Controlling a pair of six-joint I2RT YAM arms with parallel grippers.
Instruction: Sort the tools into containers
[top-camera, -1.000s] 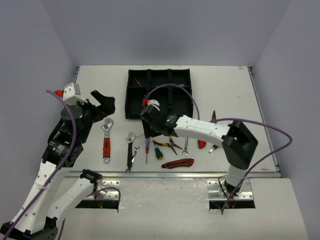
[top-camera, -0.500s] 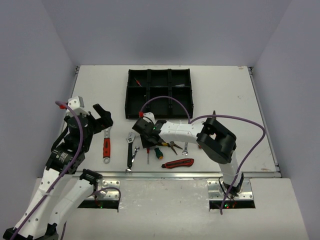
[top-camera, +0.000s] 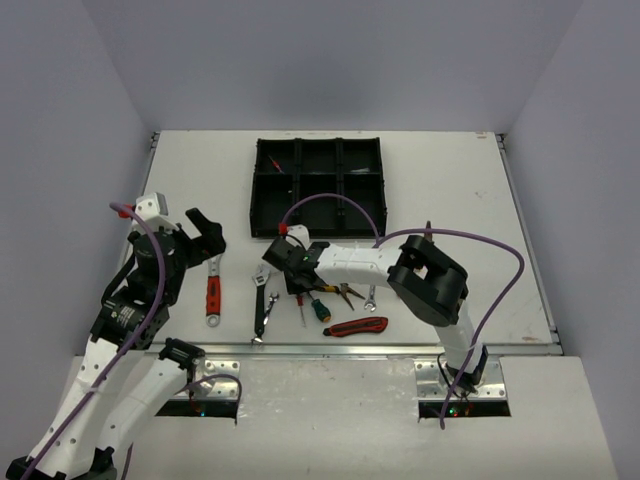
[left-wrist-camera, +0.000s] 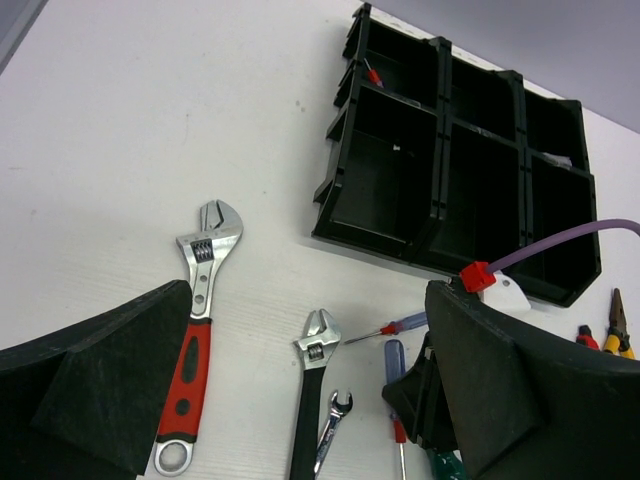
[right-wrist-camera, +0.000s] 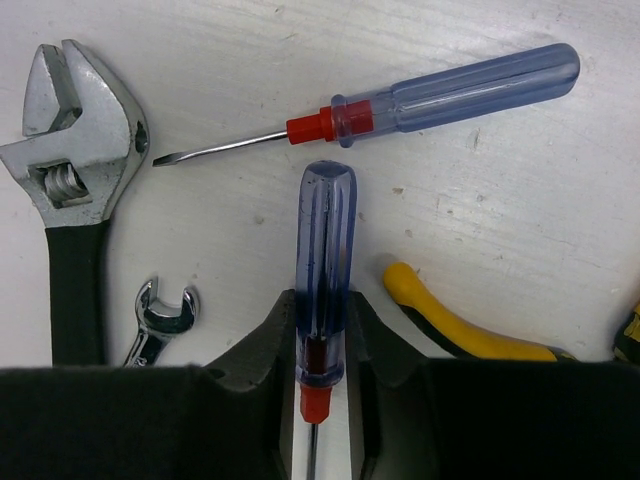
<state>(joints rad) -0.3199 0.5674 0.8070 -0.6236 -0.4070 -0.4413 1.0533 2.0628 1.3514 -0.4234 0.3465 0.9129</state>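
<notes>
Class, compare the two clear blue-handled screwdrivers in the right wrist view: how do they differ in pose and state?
The upper blue-handled screwdriver lies free and crosswise on the white table; the lower blue-handled screwdriver runs lengthwise into the right gripper, whose fingers clasp its handle. The upper one's whole shaft and flat tip show; the lower one's shaft is mostly hidden. Both have a clear blue handle and red collar.

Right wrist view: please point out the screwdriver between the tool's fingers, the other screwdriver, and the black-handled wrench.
held screwdriver (right-wrist-camera: 325, 250), right wrist view, on its blue handle.
other screwdriver (right-wrist-camera: 470, 88), right wrist view, on its blue handle.
black-handled wrench (right-wrist-camera: 90, 135), right wrist view, on its silver head.
</notes>
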